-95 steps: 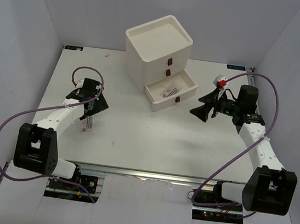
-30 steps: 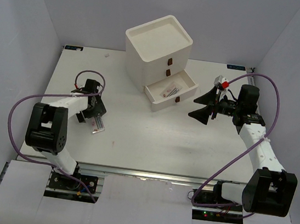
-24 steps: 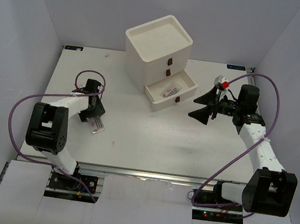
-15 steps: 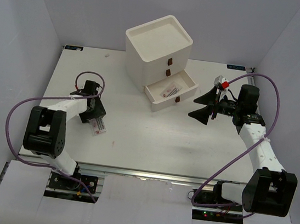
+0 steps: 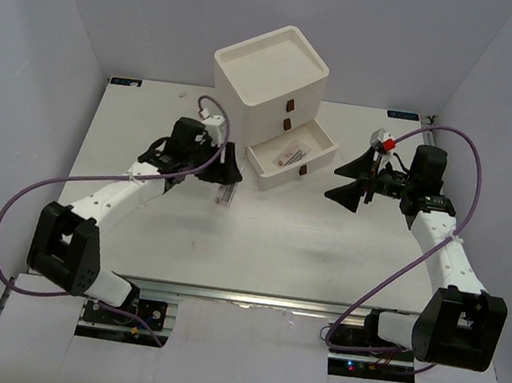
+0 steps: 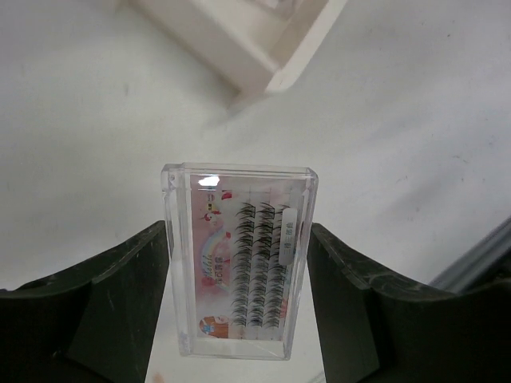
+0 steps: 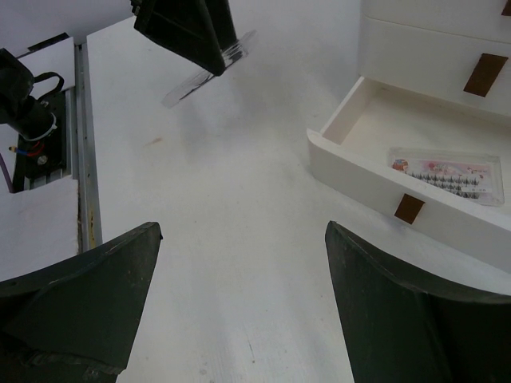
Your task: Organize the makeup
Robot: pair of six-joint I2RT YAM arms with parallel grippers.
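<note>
The left gripper [image 6: 239, 243] is clamped on a clear plastic eyelash case [image 6: 239, 279], 1 black jaw pressed against each long side. The case is a flat rectangular box with a pink, rainbow-printed card inside and 3 columns of dark false lashes. In the left wrist view it stands upright between the jaws, its top edge above the fingertips. In the top external view the left arm reaches across the white table [image 5: 268, 240] and holds the case just left of the white drawer box [image 5: 272, 66], near the front left corner of the open bottom drawer [image 7: 351, 171]. The case is apart from the drawer, not over it. The right wrist view shows it tilted under the left gripper.

The bottom drawer is pulled out toward the arms, with a dark red handle [image 7: 409, 209] on its front. A second eyelash case [image 7: 449, 175] lies flat inside on the drawer floor, toward the front. The 2 upper drawers are pushed in.

The right gripper [image 5: 335, 183] sits to the right of the open drawer with its jaws spread wide and nothing between them, pointing toward the drawer and the left gripper.
</note>
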